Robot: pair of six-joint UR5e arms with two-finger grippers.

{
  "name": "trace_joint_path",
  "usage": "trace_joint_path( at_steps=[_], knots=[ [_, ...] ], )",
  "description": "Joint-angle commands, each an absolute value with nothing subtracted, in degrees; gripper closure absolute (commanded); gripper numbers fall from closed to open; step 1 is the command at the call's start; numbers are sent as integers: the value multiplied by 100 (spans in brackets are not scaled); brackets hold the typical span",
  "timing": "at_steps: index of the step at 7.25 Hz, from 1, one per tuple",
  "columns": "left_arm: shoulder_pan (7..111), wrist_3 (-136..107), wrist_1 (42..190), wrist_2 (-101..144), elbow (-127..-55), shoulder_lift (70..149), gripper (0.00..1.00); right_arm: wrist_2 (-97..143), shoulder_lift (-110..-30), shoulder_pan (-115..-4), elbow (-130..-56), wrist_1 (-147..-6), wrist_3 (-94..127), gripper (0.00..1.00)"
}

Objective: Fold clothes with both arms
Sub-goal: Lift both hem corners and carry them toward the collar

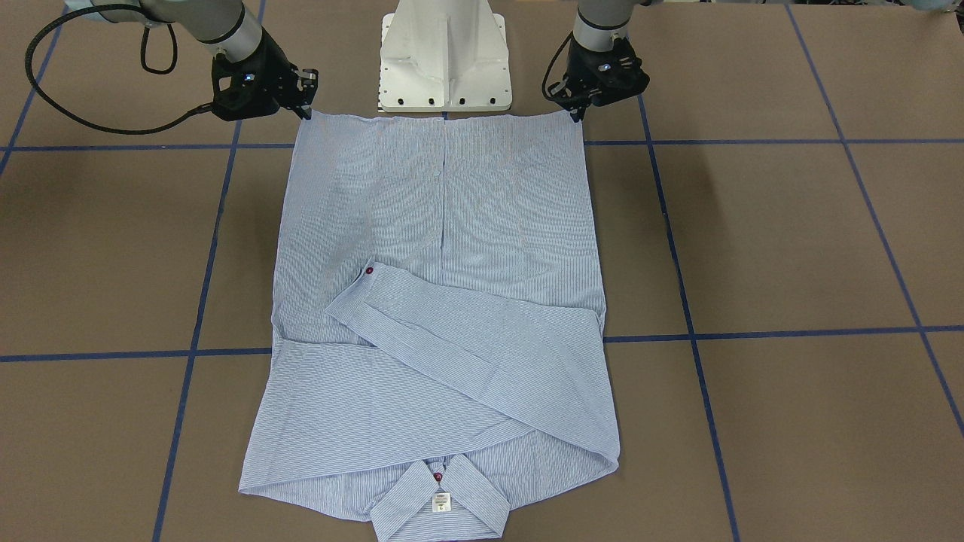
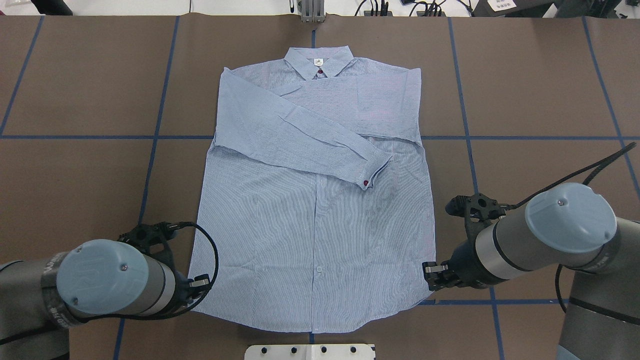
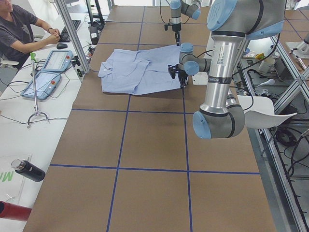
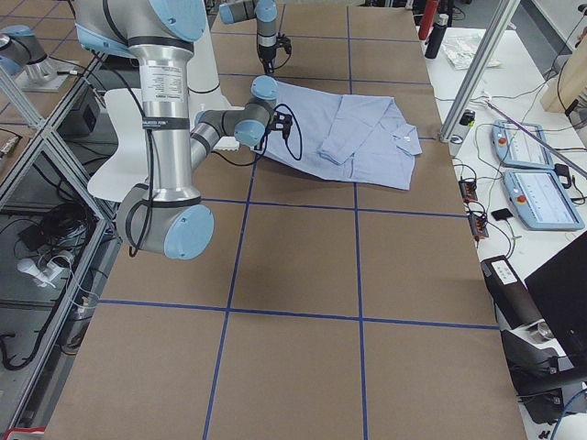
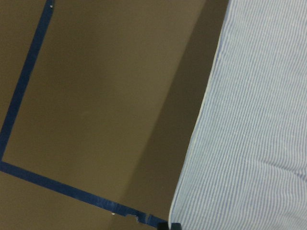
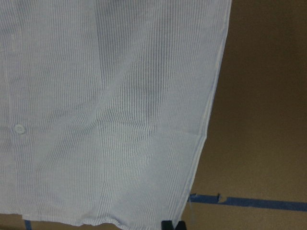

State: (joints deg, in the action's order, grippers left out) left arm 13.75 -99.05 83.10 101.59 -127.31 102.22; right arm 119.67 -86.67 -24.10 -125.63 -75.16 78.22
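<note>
The light blue striped shirt (image 1: 437, 211) (image 2: 310, 235) lies flat, front up, with its collar (image 2: 318, 62) at the far side. Both sleeves are folded across the chest, and a cuff with a red button (image 2: 366, 183) lies on top. My left gripper (image 1: 580, 114) (image 2: 200, 286) is down at one hem corner and my right gripper (image 1: 307, 111) (image 2: 431, 279) at the other. Each wrist view shows one dark fingertip pair (image 5: 175, 226) (image 6: 171, 225) closed together at the shirt's corner, so both look shut on the fabric.
The white pedestal base (image 1: 444, 60) stands just behind the hem. Blue tape lines (image 2: 155, 137) cross the brown table. A person (image 3: 19, 29) sits at a side desk with control tablets (image 3: 48, 72). A dark bottle (image 3: 26, 170) lies near that desk's front.
</note>
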Motion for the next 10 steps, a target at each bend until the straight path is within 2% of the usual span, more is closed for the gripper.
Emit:
trace_joint_path(
  at_steps=[1, 3, 6, 10],
  knots=[
    [1108, -9905, 7912, 10274, -12998, 10222, 100, 12399, -8675, -2556, -12787, -7523, 7805, 100],
    [845, -9905, 7665, 10423, -13060, 10222, 100, 12603, -8710, -2593, -12858, -7532, 7778, 100],
    [519, -9914, 6936, 10590, -13719, 10239, 100, 13033, -8815, -2593, -13033, -7541, 7778, 100],
    [510, -9905, 6935, 10600, -13493, 10292, 100, 13079, -8798, -2505, -12938, -7541, 7778, 100]
  ],
)
